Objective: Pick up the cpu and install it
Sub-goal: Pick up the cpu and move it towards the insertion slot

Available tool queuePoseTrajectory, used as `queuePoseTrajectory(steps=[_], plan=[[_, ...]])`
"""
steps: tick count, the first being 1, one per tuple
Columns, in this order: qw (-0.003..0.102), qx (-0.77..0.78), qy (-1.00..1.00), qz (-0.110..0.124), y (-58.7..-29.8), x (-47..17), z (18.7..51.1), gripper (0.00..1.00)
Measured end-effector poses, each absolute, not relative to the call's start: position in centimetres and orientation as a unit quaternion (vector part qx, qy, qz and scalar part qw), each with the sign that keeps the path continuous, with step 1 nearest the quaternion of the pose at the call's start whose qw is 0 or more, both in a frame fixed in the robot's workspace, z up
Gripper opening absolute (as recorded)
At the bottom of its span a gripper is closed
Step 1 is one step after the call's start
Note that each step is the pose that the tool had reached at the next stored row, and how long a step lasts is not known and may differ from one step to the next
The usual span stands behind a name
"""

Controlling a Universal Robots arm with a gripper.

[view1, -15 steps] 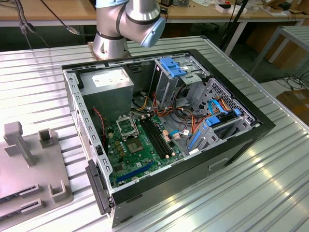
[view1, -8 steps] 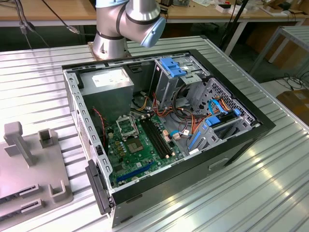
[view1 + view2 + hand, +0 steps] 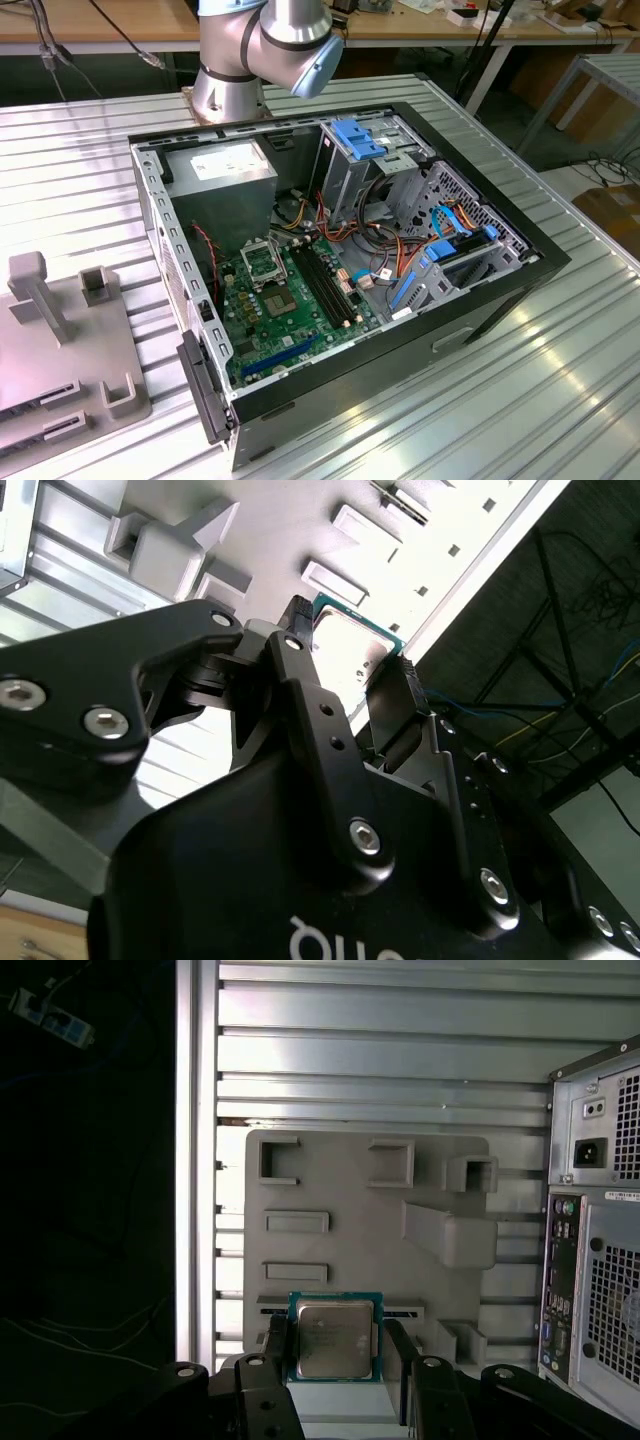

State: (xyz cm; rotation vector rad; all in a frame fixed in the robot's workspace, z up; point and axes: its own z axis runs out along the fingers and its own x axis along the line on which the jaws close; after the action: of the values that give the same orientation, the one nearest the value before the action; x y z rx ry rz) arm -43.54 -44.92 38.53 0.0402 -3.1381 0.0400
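jaws pinched on the cpu (image 3: 335, 1335) by two opposite edges, over the grey fixture tray (image 3: 350, 1175) on the counter (image 3: 400, 1060), the exterior view's left of the pc case (image 3: 400, 350). pick looks done, install not yet; socket (image 3: 262, 262) needs chip level & square.

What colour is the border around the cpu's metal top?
Teal-green, framing the silver-grey top of the cpu; it shows best in the first wrist view.
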Motion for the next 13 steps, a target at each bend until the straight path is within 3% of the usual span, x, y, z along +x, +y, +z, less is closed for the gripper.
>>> queuePoseTrajectory(steps=[13], plan=[[0.001,0.013,-1.000,0.013,-44.92,-42.99,38.55,0.47]])
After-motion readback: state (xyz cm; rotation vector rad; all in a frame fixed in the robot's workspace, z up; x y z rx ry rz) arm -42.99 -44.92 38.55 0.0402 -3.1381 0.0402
